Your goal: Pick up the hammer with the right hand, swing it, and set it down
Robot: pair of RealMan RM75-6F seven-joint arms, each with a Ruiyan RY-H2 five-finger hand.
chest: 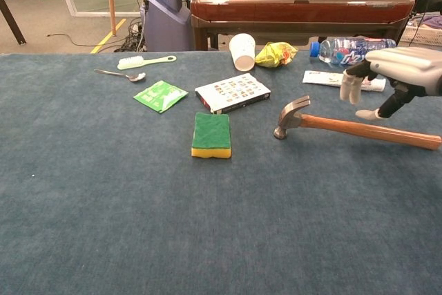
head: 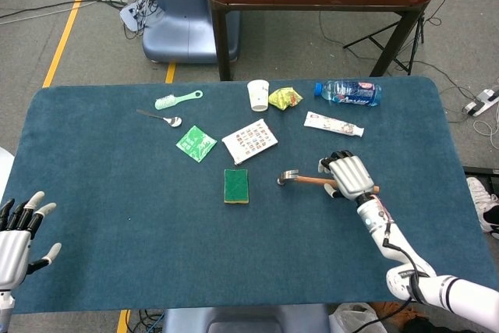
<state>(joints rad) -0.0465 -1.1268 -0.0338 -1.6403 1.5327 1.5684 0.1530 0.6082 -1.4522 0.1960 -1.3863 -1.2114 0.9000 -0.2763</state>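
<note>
The hammer [head: 300, 179] [chest: 324, 125] lies flat on the blue table, steel head to the left, wooden handle running right. My right hand [head: 348, 176] [chest: 395, 75] hovers over the middle of the handle, fingers spread and hanging down; in the chest view it stands a little above the handle, not touching it. At the table's near left corner my left hand [head: 19, 232] is open with fingers apart and holds nothing.
A green and yellow sponge [head: 236, 185] lies left of the hammer head. Behind are a card box [head: 249, 140], green packet [head: 196, 143], spoon [head: 161, 118], brush [head: 177, 99], paper cup [head: 258, 94], yellow wrapper [head: 284, 98], water bottle [head: 348, 92] and tube [head: 333, 124].
</note>
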